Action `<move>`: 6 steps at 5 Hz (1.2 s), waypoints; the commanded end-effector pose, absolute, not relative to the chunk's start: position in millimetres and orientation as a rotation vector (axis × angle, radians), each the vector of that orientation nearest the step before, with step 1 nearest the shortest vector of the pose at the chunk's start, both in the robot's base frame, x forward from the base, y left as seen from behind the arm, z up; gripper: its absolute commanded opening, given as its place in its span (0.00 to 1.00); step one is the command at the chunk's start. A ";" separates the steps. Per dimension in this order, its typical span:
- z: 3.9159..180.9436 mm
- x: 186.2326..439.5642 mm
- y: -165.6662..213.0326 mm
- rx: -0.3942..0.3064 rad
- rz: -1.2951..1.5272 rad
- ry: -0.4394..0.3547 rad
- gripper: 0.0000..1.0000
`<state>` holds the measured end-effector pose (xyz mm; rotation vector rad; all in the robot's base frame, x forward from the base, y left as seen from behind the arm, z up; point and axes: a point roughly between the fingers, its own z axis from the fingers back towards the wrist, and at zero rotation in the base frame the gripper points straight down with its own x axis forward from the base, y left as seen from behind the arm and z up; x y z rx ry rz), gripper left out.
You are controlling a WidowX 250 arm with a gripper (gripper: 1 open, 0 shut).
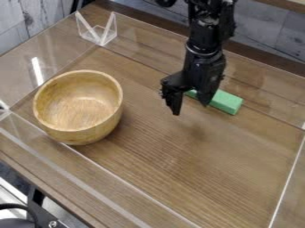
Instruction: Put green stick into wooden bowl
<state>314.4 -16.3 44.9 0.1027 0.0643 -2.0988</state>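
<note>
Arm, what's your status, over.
Gripper open, over the table beside the green stick; stick not in the wooden bowl. Nothing seen blocking the way to the bowl.

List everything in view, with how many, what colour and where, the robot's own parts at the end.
wooden bowl: 1, light tan, left side of the table
green stick: 1, mint green, right of the bowl, partly behind the gripper
table: 1, brown wood, under the bowl and stick
small V-shaped stand: 1, clear, upper left, beyond the bowl
cable: 1, black, lower left corner
gripper: 1, black, open, upper middle, by the stick
</note>
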 end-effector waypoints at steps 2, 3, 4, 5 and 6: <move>60.1 332.9 -17.8 0.156 -2.097 -0.004 1.00; 59.3 336.5 -19.0 0.152 -2.089 -0.016 1.00; 57.6 340.2 -20.0 0.154 -2.084 -0.024 1.00; 52.9 344.2 -19.0 0.162 -2.064 -0.027 1.00; 47.8 347.3 -18.3 0.170 -2.048 -0.026 1.00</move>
